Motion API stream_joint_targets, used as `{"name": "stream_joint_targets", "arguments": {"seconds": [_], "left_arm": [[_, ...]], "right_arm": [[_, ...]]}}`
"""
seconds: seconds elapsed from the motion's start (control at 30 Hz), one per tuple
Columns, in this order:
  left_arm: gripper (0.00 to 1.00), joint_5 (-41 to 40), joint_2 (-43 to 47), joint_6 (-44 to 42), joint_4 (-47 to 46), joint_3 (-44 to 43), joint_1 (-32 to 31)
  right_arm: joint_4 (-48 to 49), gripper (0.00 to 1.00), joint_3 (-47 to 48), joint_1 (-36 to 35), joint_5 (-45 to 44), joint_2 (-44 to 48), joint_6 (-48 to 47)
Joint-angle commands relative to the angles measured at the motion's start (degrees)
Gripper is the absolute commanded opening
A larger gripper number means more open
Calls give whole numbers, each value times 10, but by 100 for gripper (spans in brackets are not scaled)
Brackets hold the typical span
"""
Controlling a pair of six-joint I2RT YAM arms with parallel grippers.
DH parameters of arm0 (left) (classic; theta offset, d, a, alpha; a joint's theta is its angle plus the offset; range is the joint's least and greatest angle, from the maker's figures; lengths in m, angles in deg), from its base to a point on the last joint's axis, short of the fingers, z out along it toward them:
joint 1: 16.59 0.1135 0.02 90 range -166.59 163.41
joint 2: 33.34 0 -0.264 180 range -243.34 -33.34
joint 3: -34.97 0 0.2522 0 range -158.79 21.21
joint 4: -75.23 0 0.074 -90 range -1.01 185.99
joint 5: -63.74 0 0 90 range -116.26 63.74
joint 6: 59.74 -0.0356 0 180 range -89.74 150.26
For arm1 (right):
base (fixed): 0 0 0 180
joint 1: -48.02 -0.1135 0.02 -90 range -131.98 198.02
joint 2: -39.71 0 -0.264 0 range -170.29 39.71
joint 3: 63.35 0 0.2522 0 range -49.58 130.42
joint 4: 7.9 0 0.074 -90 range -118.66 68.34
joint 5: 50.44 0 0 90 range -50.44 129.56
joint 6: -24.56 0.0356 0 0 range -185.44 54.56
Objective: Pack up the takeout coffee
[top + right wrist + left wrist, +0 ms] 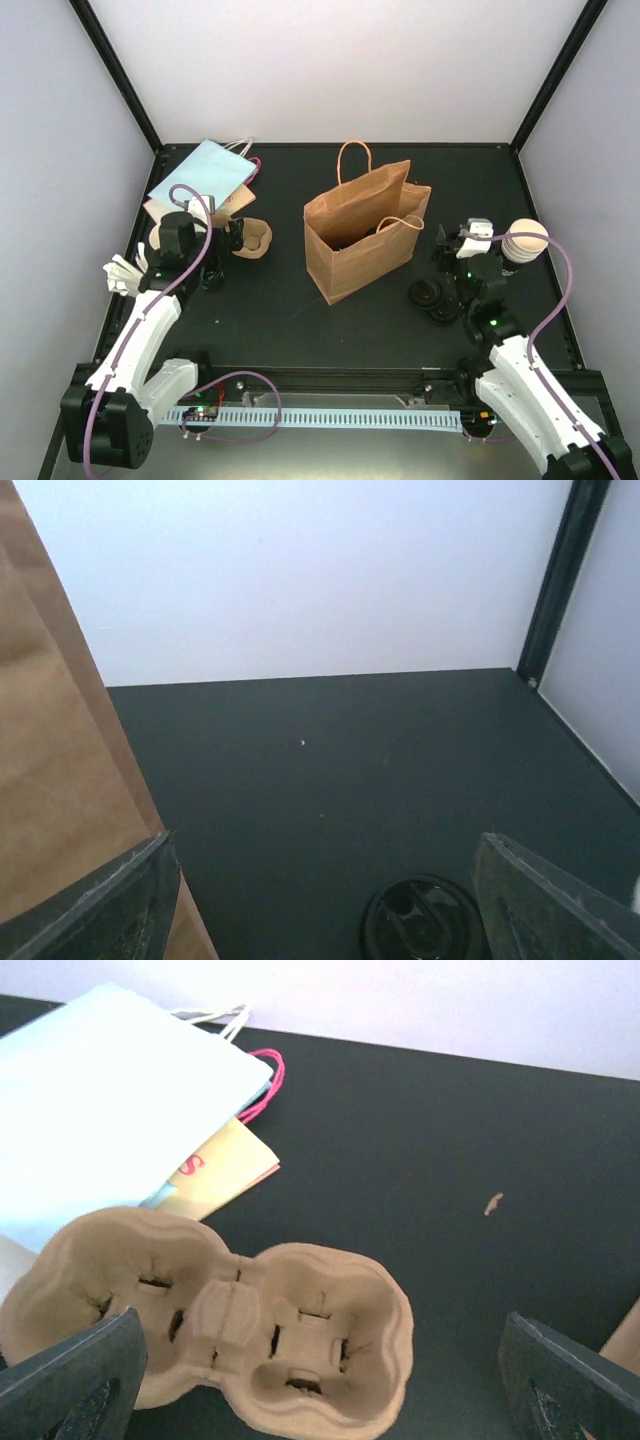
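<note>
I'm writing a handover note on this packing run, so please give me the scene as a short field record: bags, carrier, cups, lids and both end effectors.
brown bag: upright, open, centre
pale-blue bag: flat, far left
cup carrier: empty, next to pale-blue bag
paper cups: far right, outside the brown bag
black lids: lying right of brown bag
left end effector: open, empty, at the cup carrier
right end effector: open, empty, a lid just ahead

Table (300, 320) holds brown bag (360, 235), blue bag (200, 175), carrier (252, 237), black lids (430, 294).
</note>
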Motion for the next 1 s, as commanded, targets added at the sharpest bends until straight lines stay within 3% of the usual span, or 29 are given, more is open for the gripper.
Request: {"name": "stream_joint_targets", "arguments": {"seconds": [0.0, 0.17, 0.47, 0.6, 0.83, 0.97], "left_arm": [[99, -44, -7, -27, -85, 12, 4], [99, -16, 3, -57, -211, 72, 2], [99, -106, -39, -64, -357, 156, 4], [99, -121, -66, -81, -374, 157, 3], [99, -124, -121, -97, -482, 191, 5], [99, -110, -150, -106, -507, 186, 6]], "right_arm": [[219, 82, -64, 50, 111, -25, -58], [268, 82, -83, 108, 150, -105, -71], [471, 86, -139, 145, 155, -255, -89], [533, 85, -130, 153, 159, -305, -111], [663, 84, -136, 177, 196, -407, -95], [681, 85, -127, 176, 208, -444, -101]]}}
